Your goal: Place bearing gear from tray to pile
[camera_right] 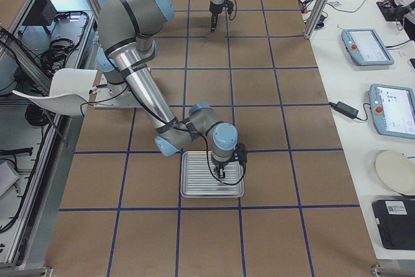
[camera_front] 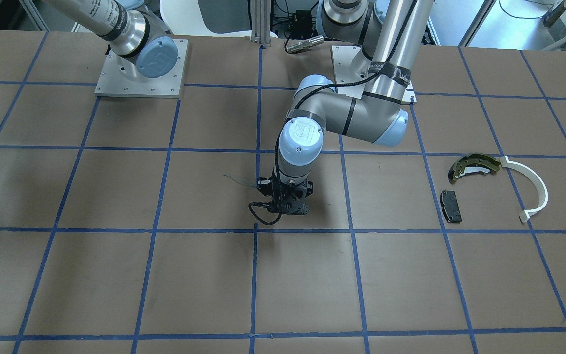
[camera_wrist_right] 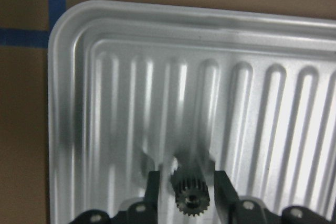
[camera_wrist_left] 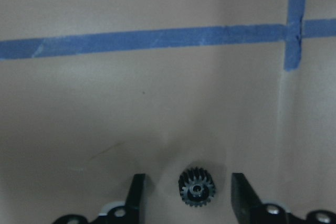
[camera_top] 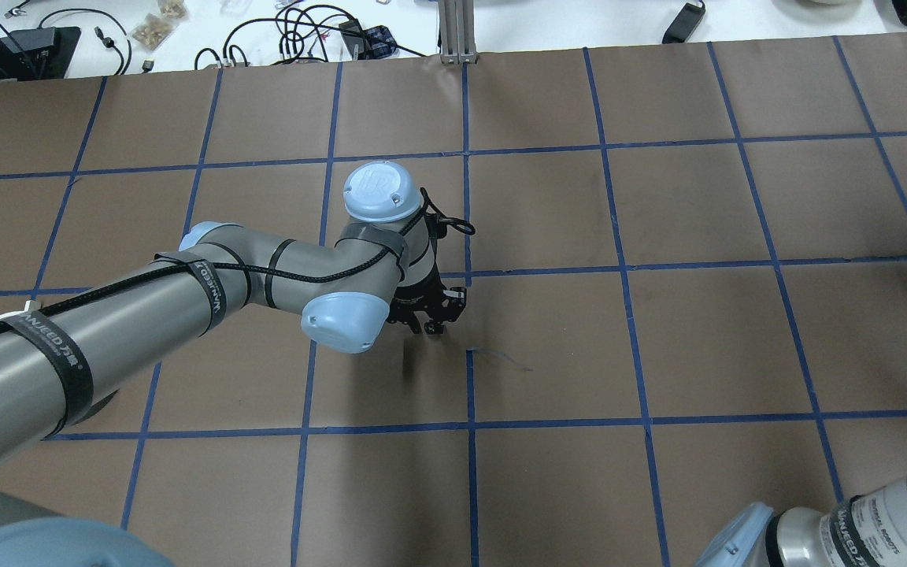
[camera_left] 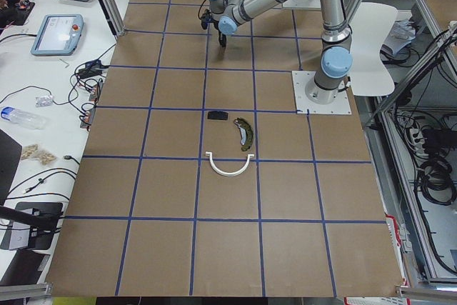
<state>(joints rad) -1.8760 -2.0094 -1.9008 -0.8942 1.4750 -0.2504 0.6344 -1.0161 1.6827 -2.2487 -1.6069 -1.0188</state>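
Black gears, two: one [camera_wrist_left: 197, 187] between the spread fingers of the left gripper [camera_wrist_left: 188, 198], one [camera_wrist_right: 191, 194] between the open fingers of the right gripper [camera_wrist_right: 184, 192] at the tray [camera_wrist_right: 262, 45]. Pile holds three parts: shoe [camera_front: 472, 164], arc [camera_front: 528, 187], pad [camera_front: 451, 205].

table [camera_top: 658, 346] brown, blue tape grid | white chair [camera_left: 375, 26] (robot's side) | tablets [camera_right: 392, 111]

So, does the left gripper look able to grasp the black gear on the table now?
Probably yes. The left gripper is open, with one finger on each side of the black gear, and nothing lies between the fingers and the gear.
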